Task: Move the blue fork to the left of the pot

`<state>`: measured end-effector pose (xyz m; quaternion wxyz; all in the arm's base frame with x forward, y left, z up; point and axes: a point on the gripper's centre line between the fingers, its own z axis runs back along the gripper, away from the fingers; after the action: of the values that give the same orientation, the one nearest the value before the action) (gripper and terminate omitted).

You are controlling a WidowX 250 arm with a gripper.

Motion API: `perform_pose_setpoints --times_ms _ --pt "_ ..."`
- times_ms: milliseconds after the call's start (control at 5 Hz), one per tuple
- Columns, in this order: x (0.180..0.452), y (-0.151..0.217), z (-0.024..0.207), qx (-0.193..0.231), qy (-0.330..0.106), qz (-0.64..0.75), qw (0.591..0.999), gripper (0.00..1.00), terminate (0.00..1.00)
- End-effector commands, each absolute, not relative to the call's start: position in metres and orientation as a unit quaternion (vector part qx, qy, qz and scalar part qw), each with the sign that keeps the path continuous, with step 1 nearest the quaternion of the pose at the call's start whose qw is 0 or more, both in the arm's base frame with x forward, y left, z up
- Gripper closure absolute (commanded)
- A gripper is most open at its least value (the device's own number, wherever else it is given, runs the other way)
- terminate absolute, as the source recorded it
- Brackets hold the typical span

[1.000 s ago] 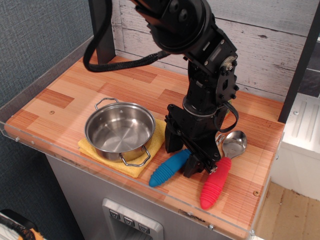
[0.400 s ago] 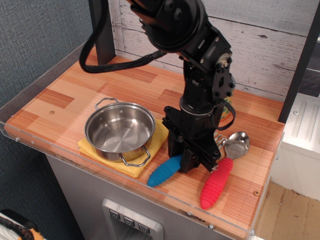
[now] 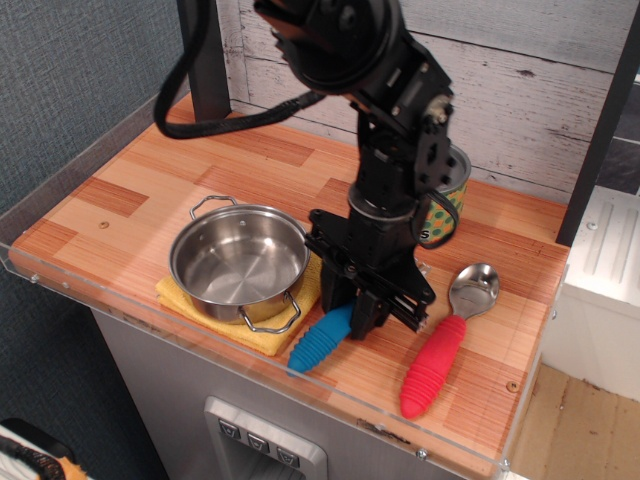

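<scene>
Hand (image 3: 352, 322) low over the upper end of the blue fork (image 3: 320, 340), fingers closed onto the handle as far as I can tell; tines hidden under it. Fork lies on the tabletop (image 3: 120, 200) near the front edge, just right of the pot (image 3: 240, 262) and the yellow cloth (image 3: 290, 318) under it, lower tip almost at the cloth corner. Red-handled spoon (image 3: 440, 345) sits beside it to the right, apart. Further back, printed tin can (image 3: 448, 195) behind the arm.

Handling guess: fork looks stiff and light, thick ribbed handle should give good friction, not fragile. Best hold is mid-handle or the upper handle, where the hand is, so it doesn't pivot.

Versus a second ago: hand has shifted left and toward the pot, fork dragged with it and now angled steeper, further from the spoon. Spoon and pot unchanged. Fork still on the wrong side of the pot.
</scene>
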<state>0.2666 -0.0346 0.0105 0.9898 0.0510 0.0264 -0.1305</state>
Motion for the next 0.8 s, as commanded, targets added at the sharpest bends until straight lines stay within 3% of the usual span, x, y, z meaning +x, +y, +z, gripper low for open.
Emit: perform_pose_setpoints --times_ms 0,200,400,600 --pt "0.277 -0.039 0.049 0.030 -0.030 -0.122 0.992 1.00 0.00" --pt "0.277 -0.043 0.055 0.034 -0.025 -0.105 0.994 1.00 0.00" --pt "0.270 -0.041 0.063 0.009 -0.027 -0.081 0.996 1.00 0.00" --pt "0.260 -0.031 0.073 0.022 -0.020 -0.053 0.998 1.00 0.00"
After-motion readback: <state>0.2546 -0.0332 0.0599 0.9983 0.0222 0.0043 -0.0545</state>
